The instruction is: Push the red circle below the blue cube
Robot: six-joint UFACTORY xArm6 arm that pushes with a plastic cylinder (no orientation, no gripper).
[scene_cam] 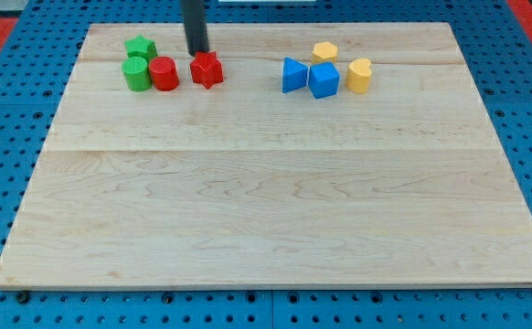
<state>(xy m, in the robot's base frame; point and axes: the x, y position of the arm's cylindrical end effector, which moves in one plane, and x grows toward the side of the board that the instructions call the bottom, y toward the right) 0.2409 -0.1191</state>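
Observation:
The red circle [164,73] is a short red cylinder at the view's upper left, touching a green cylinder [137,74] on its left. The blue cube [324,79] sits at the upper right of centre, between a blue triangle [292,74] on its left and a yellow block [359,75] on its right. My tip [197,52] is the lower end of the dark rod, just above and slightly left of a red star [207,69], which lies right of the red circle. The tip is up and to the right of the red circle, apart from it.
A green block [141,48] lies above the green cylinder. A yellow hexagon [324,52] lies above the blue cube. The wooden board [275,219] is ringed by a blue perforated surface [10,183].

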